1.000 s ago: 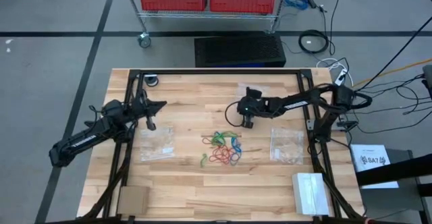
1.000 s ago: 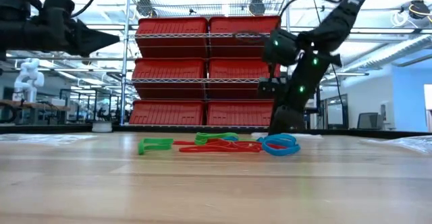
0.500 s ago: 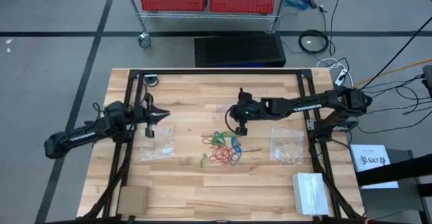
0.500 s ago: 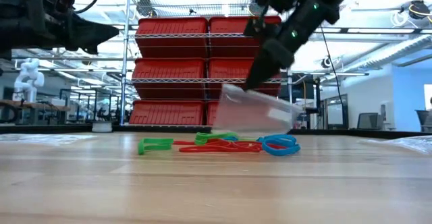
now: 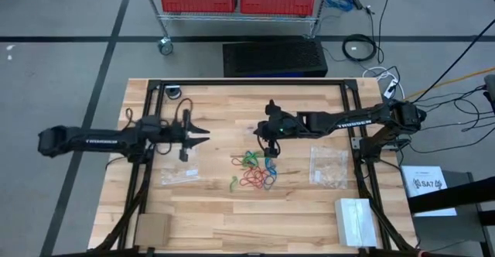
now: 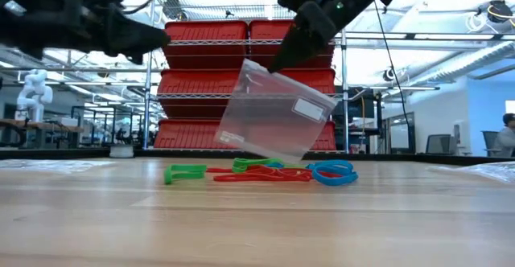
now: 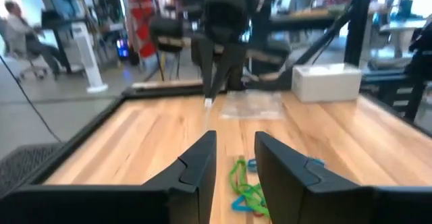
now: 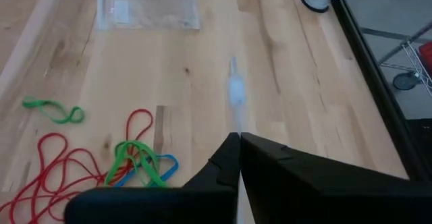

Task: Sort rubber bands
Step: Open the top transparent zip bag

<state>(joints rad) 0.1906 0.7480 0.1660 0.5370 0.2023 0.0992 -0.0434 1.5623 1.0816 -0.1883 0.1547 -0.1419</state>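
Observation:
A heap of green, red and blue rubber bands (image 5: 255, 170) (image 6: 265, 170) lies on the wooden table's middle. My right gripper (image 5: 269, 147) (image 8: 238, 137) is above the heap's far side, shut on a clear plastic zip bag (image 6: 273, 110) that hangs below it. In the right wrist view this bag shows edge-on as a thin line (image 8: 235, 96). My left gripper (image 5: 203, 136) (image 7: 235, 158) stands open and level at the left, pointing toward the bands, with nothing between its fingers. My right gripper pinches the zip bag's top edge (image 6: 265, 67) near one corner between its two fingers, which slant down from the table's right side. The bag hangs tilted below the fingers, clear of the table, its lower edge (image 6: 278, 156) just above the bands.
Two more clear bags lie flat, one at the left (image 5: 179, 166) and one at the right (image 5: 329, 166). A white box (image 5: 356, 220) sits at the near right corner and a brown card (image 5: 152, 228) at the near left. Red bins (image 6: 241, 82) stand on a rack behind.
My right gripper has risen and gone toward the table's left, lifting the zip bag off the table until it hangs over the bands. My left gripper has gone toward the table's middle, turned level and opened.

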